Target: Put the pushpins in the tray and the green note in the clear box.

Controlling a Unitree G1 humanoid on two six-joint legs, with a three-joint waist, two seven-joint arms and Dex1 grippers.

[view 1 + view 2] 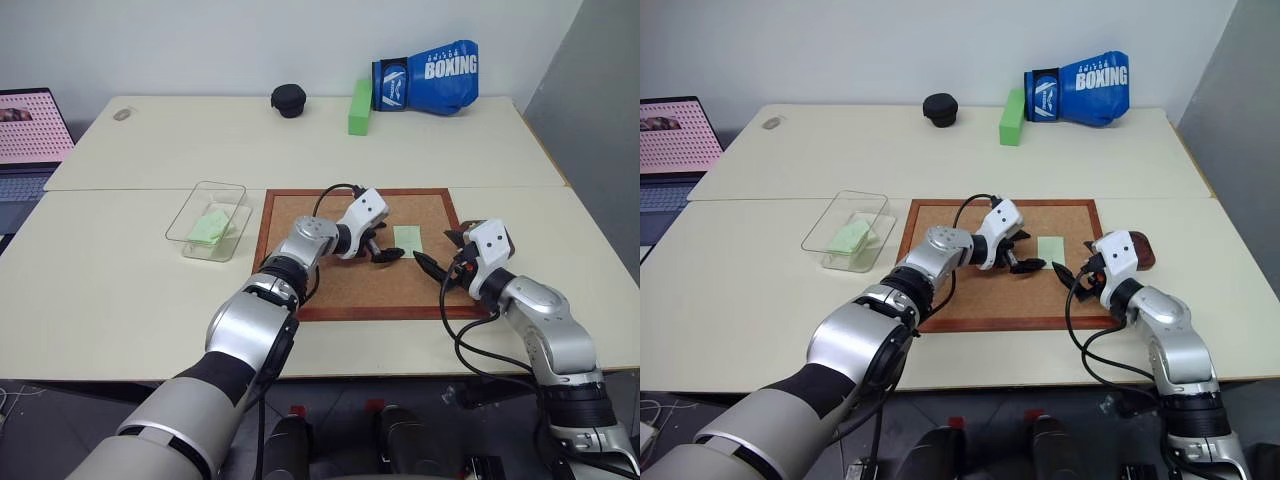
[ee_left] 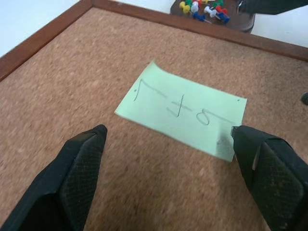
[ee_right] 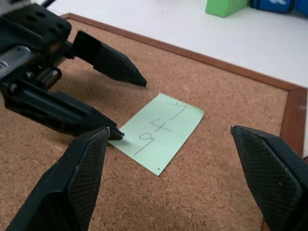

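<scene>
Tables (image 1: 130, 270) of pale cream laminate are pushed together before a white wall, with a seam between them. At the far edge, around twelve o'clock, a blue boxing glove (image 1: 428, 75), a thick green block (image 1: 360, 105) and a small black round case (image 1: 289, 100) are seen; a laptop (image 1: 30, 135) with a pink screen sits at ten o'clock.

A corkboard (image 1: 320, 290) with a reddish wooden frame and grainy brown face is laid at the centre. The note (image 1: 407, 240), a thin pale green paper square with handwritten marks, lies flat on the cork, no pin being visible in it. It is flanked by the left gripper (image 1: 388, 248), its ribbed black fingers spread wide and one tip touching or just beside the note's edge. The right gripper (image 1: 440, 262) is held at about four o'clock from the note, fingers likewise spread and nothing held.

The box (image 1: 192, 210), clear plastic with rounded corners, stands at nine o'clock from the board; a pale green paper piece (image 1: 212, 227) is seen inside. The tray (image 1: 1143, 250), a dark brown dish, sits just past the board's three o'clock edge; pushpins (image 2: 204, 8) with yellow, red, blue, green and white heads are heaped in it.
</scene>
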